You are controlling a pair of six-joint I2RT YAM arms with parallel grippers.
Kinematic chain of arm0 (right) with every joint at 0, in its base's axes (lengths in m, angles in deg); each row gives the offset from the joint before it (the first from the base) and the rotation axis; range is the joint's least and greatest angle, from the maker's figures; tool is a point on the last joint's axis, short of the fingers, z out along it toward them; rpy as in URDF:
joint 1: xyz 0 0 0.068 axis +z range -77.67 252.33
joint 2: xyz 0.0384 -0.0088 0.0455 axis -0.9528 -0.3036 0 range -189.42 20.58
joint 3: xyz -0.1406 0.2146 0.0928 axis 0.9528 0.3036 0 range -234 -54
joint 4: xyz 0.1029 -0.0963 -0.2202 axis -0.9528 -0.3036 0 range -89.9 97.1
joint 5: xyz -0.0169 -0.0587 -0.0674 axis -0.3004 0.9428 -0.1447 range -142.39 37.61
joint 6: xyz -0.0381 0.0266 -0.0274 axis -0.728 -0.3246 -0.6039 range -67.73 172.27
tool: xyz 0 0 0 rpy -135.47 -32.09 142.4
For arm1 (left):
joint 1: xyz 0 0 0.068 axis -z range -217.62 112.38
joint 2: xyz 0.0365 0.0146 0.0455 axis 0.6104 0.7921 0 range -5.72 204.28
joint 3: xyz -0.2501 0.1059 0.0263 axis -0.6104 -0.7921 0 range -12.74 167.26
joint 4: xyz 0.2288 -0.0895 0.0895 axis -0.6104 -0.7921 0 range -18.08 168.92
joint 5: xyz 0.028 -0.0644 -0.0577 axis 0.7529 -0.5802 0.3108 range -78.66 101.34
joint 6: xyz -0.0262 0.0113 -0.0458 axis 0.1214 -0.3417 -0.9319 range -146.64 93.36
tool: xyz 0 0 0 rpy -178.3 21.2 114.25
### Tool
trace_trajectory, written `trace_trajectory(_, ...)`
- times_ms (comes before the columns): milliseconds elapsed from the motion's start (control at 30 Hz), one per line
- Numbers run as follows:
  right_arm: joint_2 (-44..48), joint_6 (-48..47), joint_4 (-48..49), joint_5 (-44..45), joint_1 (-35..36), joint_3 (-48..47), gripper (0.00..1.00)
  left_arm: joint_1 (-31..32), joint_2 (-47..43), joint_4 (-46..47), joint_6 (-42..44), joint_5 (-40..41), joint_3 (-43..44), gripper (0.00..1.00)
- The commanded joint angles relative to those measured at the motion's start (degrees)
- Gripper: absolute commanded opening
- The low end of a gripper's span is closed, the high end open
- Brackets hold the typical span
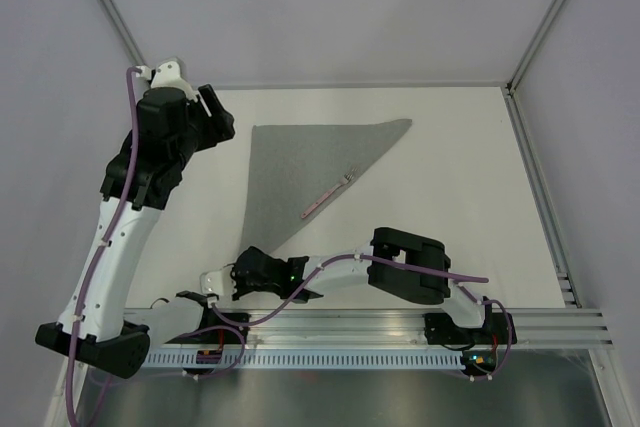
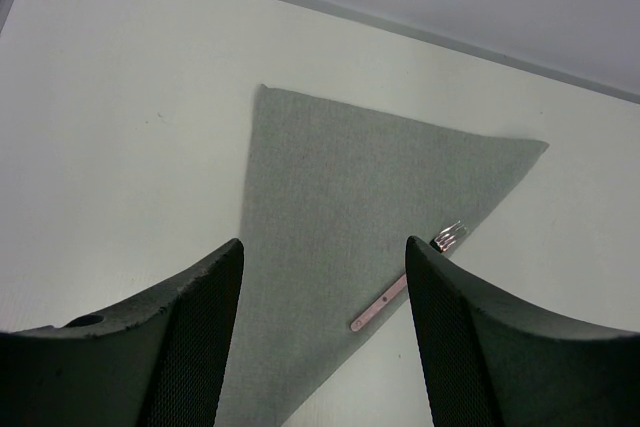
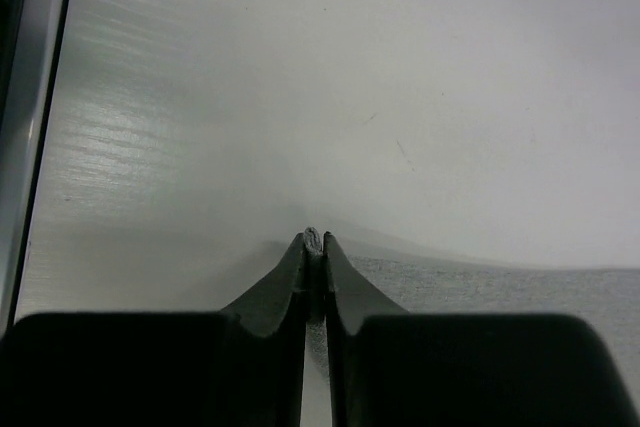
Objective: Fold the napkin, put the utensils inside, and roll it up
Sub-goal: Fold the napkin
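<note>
The grey napkin lies folded into a triangle on the white table, also seen in the left wrist view. A fork with a pink handle rests along its right diagonal edge, tines over the table. My right gripper is at the napkin's near corner, shut on a pinch of the grey cloth. My left gripper is open and empty, held above the table beside the napkin's far left corner; its two black fingers frame the napkin from above.
A metal rail runs along the table's near edge. Walls with grey frame posts bound the far and right sides. The right arm's elbow lies low over the table right of the napkin's near corner.
</note>
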Motion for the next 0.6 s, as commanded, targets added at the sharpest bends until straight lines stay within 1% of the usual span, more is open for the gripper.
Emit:
trace_trajectory(0, -0.6, 0.6, 0.5, 1.3, 0.1, -2.6, 0.11, 0.0, 0.5, 1.3, 1.3, -0.5, -0.5, 0.71)
trace_trajectory(200, 1.2, 2.6, -1.1, 1.6, -0.7, -3.8, 0.06, 0.0, 1.1, 2.4, 1.2, -0.7, -0.7, 0.71)
trace_trajectory(267, 1.6, 4.6, -1.9, 2.0, -1.5, -4.5, 0.03, -0.1, 1.2, 2.6, 1.2, -0.8, -0.5, 0.71)
trace_trajectory(567, 4.6, 10.8, -5.6, 5.8, -6.4, -7.2, 0.01, -0.1, 3.0, 4.3, 1.5, -2.5, 0.0, 0.71)
